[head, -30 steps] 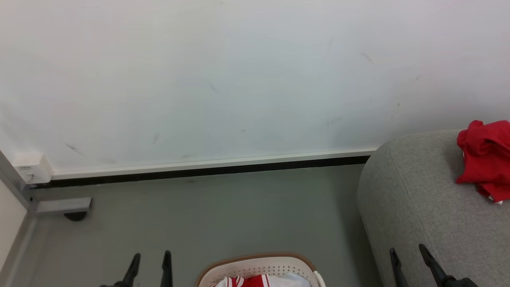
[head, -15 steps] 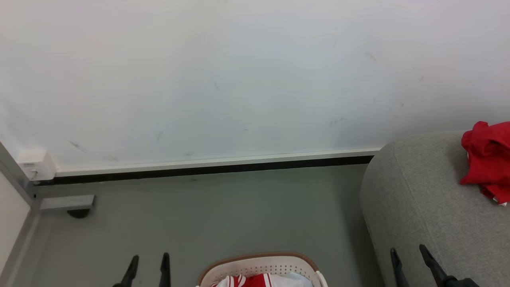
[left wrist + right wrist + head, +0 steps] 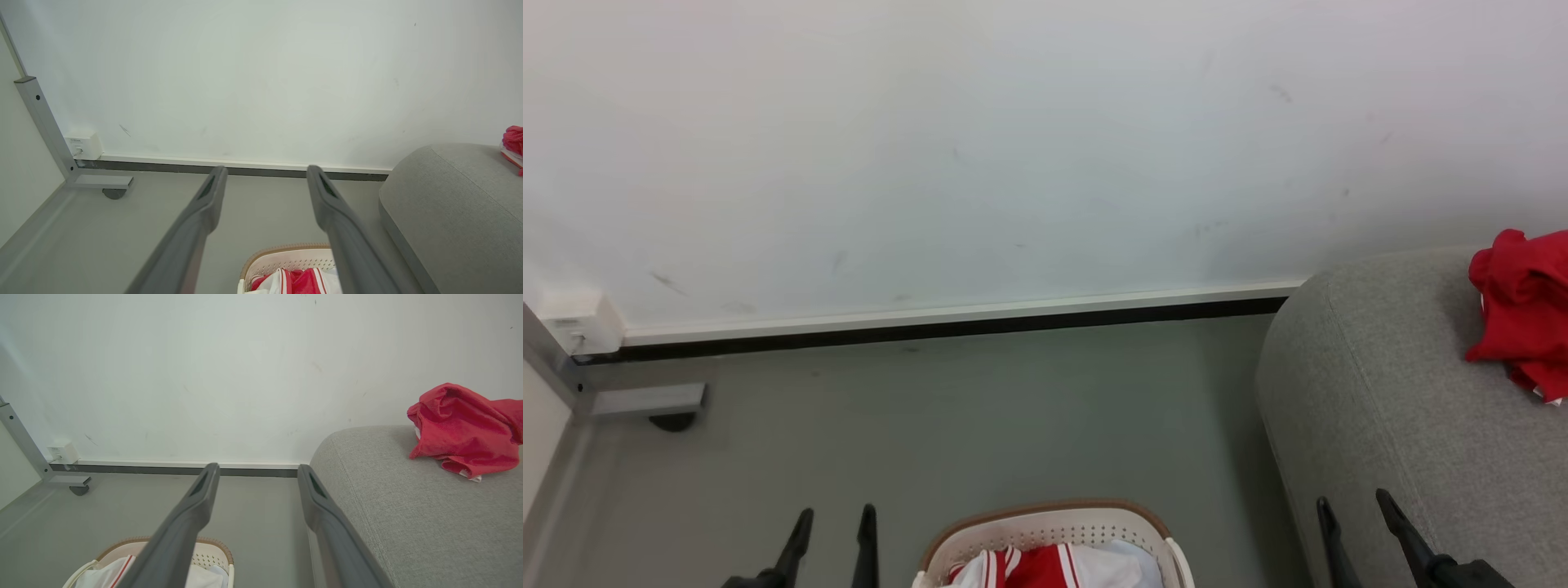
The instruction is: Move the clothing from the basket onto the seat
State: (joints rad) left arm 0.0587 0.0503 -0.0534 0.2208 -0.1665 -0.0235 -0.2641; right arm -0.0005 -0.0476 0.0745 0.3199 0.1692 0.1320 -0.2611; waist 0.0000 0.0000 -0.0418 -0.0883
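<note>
red garment [image 3: 1523, 306] on the sofa [image 3: 1380, 392], striped one [image 3: 1025, 569] in the basket [image 3: 1045, 529]
left gripper [image 3: 837, 513], right gripper [image 3: 1351, 498] spread, empty — wall box [image 3: 580, 325] label unreadable

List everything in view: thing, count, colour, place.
wall: one, white, behind everything.
floor: one, grey, below the wall.
skirting: one strip, white over black, along the wall's base.
sofa: one, light grey, right side.
basket: one, cream-white with brown rim, on the floor, bottom centre.
plain garment: one, red, crumpled on the sofa.
striped garment: one, red and white, in the basket.
wall box: one, white, low on the wall, left.
metal frame: one, grey, left corner.
left tool: one, dark, open, empty, lower left.
right tool: one, dark, open, empty, lower right.
</note>
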